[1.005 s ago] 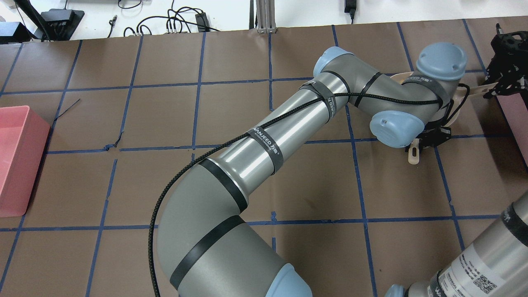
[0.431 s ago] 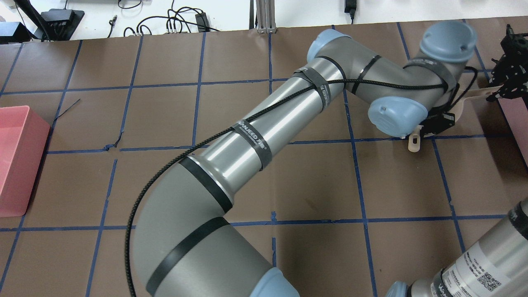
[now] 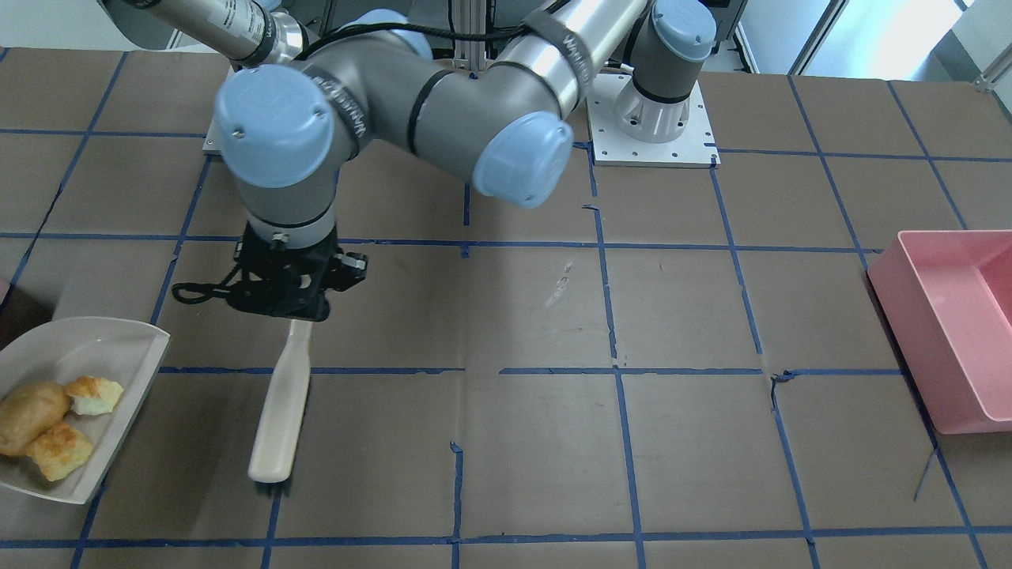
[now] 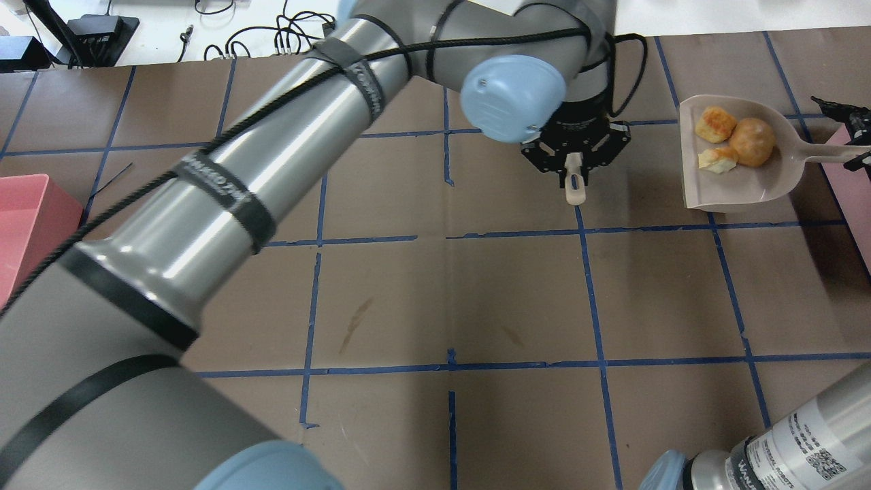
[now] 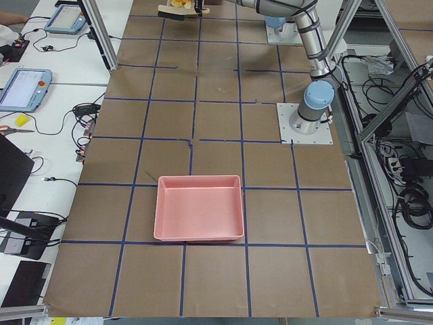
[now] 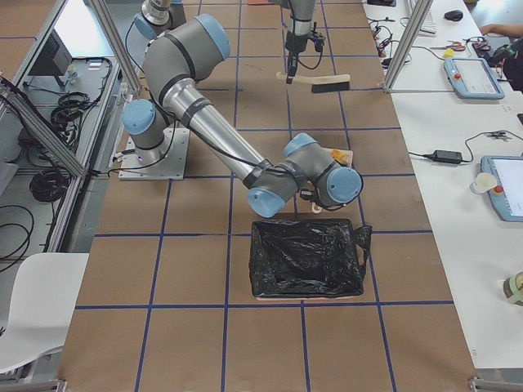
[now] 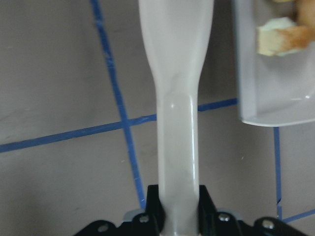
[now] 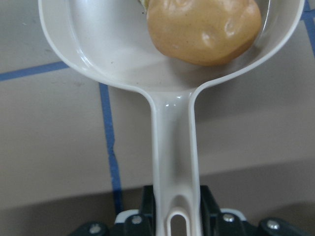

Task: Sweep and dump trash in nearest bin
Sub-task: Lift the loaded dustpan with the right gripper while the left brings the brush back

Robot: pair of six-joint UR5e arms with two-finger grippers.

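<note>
Trash (image 4: 752, 141) in dustpan (image 4: 735, 189); WANJEED arm strap (image 4: 219, 187)

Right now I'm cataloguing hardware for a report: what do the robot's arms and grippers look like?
Both arms are silver and grey tubes with pale blue joint caps. The left arm carries a black braided cable under lettered black straps; the right arm bears a white QR-code label. The left gripper and right gripper are black, with silver screws.
</note>
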